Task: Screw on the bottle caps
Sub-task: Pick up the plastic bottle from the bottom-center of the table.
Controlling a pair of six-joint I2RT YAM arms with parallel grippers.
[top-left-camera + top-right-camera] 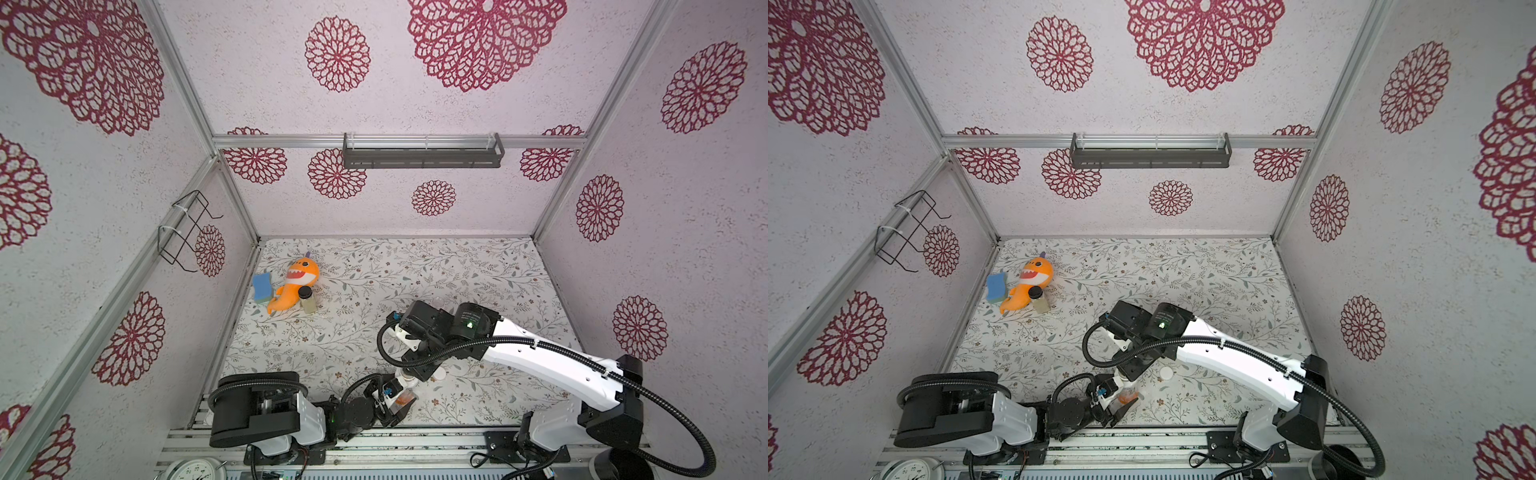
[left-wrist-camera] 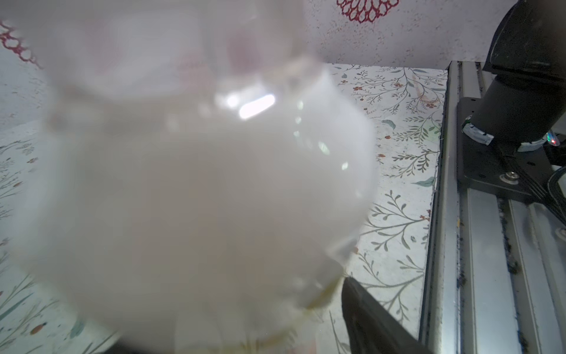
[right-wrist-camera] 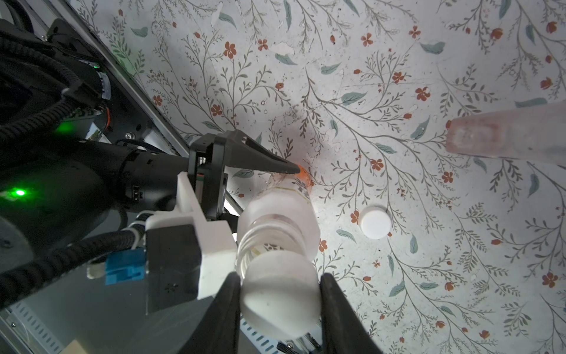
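- Right gripper [image 3: 280, 277] is clamping white cap [image 3: 277, 294] at the threaded neck of orange-based bottle [image 3: 281, 214], apparently lining it up for threading on.
- Left gripper [image 1: 401, 399] is bracketing that bottle's body, likely steadying it; pinching or slack, cannot tell.
- Spare cap [image 3: 375, 222] is lying just beside the bottle; front rail [image 2: 453, 214] is crowding close to the bottle, floral mat [image 3: 398, 76] lying open beyond.

Cap [image 3: 278, 294] over bottle [image 3: 284, 211] (spare cap [image 3: 375, 222] beside)

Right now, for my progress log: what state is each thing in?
Orange bottle: standing, neck threads bare.
Held cap: pinched in right tool, at that neck.
Loose cap: lying on table.
Left tool: around orange bottle, grip unclear.
Other bottle: top unseen.
Jar: lid on.
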